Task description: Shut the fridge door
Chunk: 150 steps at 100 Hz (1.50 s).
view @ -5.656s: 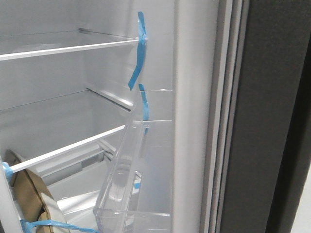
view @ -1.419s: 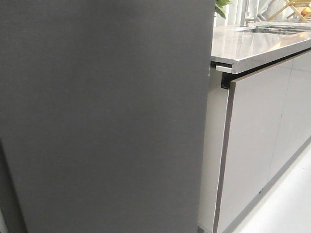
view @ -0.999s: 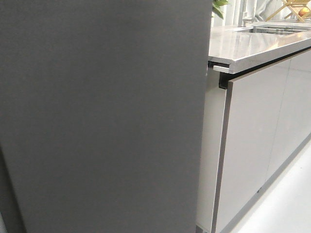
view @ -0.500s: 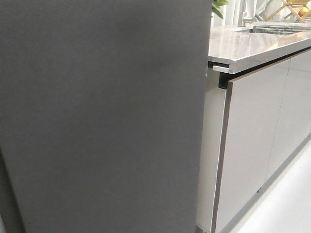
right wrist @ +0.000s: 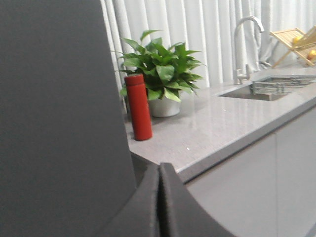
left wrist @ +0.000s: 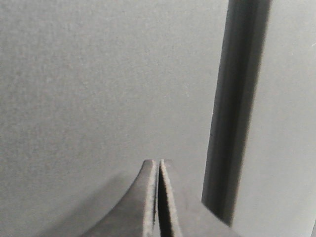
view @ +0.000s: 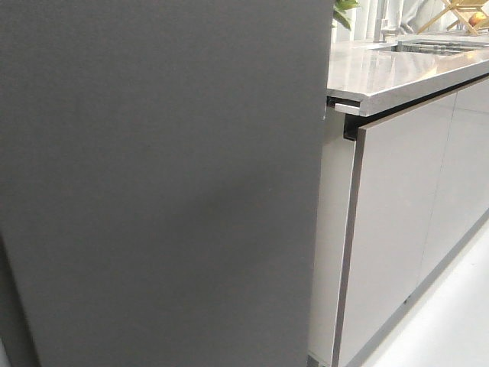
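Note:
The fridge door (view: 153, 183) shows only its matte dark grey outer face, filling the left two thirds of the front view. Its white lining, bins and blue tape are hidden. In the left wrist view the dark grey face (left wrist: 98, 79) fills the frame, with a dark vertical gap (left wrist: 237, 108) beside another grey panel. My left gripper (left wrist: 158, 163) is shut and empty, its tips close to or against that face. My right gripper (right wrist: 159, 167) is shut and empty beside the door's edge (right wrist: 54, 108). Neither gripper shows in the front view.
Pale grey glossy cabinet doors (view: 397, 229) stand right of the fridge under a grey countertop (view: 397, 73). On the counter are a red bottle (right wrist: 138, 106), a potted plant (right wrist: 160, 76), a sink with a tap (right wrist: 247, 44) and a wooden rack (right wrist: 294, 42).
Several seconds ago the front view showed the open fridge interior, bins and blue tape; now it shows only the door's outer face. Over the last second almost nothing has moved.

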Motion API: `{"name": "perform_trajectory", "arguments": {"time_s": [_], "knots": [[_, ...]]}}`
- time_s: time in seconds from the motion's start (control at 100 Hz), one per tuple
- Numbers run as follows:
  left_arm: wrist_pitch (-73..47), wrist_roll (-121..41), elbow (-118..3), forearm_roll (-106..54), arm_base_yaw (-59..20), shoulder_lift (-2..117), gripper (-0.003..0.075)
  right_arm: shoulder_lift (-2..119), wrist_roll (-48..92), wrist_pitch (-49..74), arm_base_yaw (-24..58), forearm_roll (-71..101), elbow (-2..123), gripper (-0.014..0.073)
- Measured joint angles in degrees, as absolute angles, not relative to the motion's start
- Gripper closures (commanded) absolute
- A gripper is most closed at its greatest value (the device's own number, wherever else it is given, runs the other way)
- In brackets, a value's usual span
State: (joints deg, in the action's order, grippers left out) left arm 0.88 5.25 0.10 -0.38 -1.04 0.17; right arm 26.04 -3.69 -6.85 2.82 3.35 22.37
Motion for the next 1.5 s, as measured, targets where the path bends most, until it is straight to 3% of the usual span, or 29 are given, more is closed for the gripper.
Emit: {"name": "perform_trajectory", "arguments": {"time_s": [0.55, 1.499], "knots": [[0.9, 5.2, 0.1, -0.4, -1.0, 0.2, 0.0741, 5.0, -3.7, -6.7, -2.5, 1.7, -0.6, 0.067], [0.9, 5.2, 0.1, -0.4, -1.0, 0.2, 0.0741, -0.5, -3.7, -3.2, -2.5, -2.1, -0.7, 0.067]]}}
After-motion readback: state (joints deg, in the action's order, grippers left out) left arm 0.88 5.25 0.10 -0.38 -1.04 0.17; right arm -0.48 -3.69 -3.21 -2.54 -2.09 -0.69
